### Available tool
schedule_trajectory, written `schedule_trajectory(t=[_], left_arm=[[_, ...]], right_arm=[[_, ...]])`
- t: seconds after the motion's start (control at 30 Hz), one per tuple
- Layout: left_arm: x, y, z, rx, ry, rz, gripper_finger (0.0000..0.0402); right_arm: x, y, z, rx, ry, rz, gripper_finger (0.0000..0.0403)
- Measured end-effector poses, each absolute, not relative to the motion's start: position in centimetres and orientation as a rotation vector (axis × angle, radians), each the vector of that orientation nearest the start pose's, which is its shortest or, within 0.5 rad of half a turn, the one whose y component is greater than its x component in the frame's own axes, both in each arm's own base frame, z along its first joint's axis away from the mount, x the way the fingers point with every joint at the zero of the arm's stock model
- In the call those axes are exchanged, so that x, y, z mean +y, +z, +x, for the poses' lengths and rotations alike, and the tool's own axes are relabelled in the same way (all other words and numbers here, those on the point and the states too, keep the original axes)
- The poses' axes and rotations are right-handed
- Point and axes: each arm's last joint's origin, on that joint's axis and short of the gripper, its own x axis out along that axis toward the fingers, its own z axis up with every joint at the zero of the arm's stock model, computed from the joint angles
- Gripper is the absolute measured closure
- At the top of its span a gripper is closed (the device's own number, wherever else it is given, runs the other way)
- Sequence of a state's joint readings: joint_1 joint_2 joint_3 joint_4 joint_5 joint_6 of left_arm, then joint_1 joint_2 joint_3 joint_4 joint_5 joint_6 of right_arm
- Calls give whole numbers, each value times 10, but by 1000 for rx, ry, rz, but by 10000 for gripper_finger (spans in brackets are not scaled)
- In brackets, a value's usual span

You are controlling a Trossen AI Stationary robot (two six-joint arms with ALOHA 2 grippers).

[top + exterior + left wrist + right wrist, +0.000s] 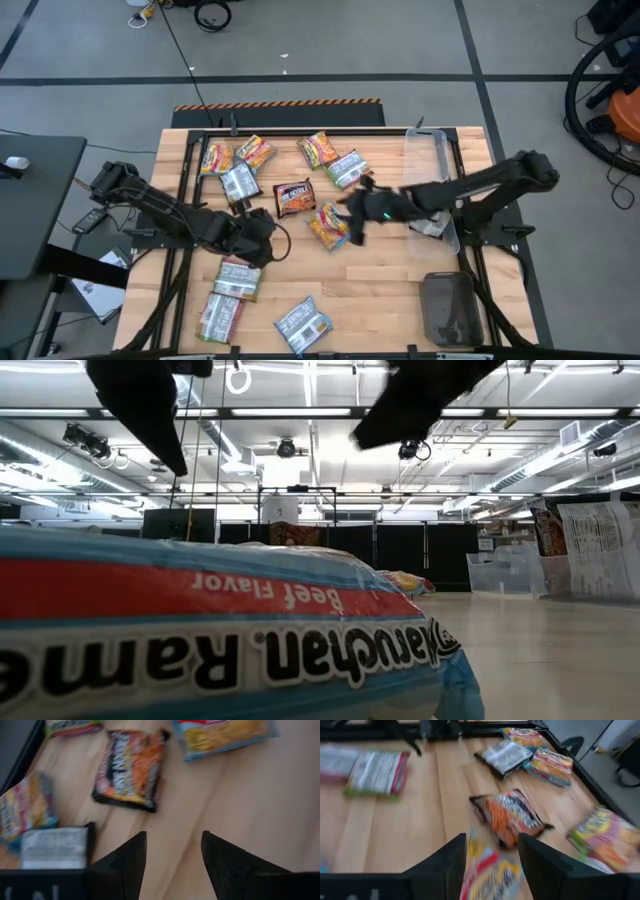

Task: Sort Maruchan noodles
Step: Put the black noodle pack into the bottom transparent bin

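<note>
About a dozen ramen packets lie flat on the wooden table. My right gripper (352, 222) is open, and its fingers are well above an orange-yellow packet (487, 872) (326, 226). A dark brown-red packet (509, 817) (293, 197) lies just beyond it. My left gripper (262, 238) (172, 855) is open over bare wood, with that same dark brown-red packet (131, 767) ahead of it. A silver-green packet (237, 278) lies toward the near edge from it. My right gripper is above the orange-yellow packet with nothing between its open fingers, coming slanting from above on the table's right. The packet lies flat on the table. The fingers do not touch it.
Orange-yellow and silver packets (240, 165) cluster at the far left, and two more (333, 158) lie far centre. Two packets (220, 315) (303, 322) lie near the front edge. A clear tray (430, 165) and a dark tray (450, 308) stand along the right side. One packet (200, 630) fills the low view.
</note>
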State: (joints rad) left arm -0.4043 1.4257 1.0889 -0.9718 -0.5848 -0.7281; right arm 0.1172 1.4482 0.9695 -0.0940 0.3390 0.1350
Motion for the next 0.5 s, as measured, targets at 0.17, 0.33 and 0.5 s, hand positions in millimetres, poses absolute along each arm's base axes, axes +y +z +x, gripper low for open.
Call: schedule_trajectory(t=[0.17,0.33,0.5], left_arm=[[-77,230,241,1029,567,-40,209],[-60,192,235,1017,636,-70,209],[-40,171,241,941,626,-56,209]], right_arm=[[-20,220,344,508,-321,190,218],[-53,180,361,497,-406,417,219],[-73,145,367,509,-509,616,219]])
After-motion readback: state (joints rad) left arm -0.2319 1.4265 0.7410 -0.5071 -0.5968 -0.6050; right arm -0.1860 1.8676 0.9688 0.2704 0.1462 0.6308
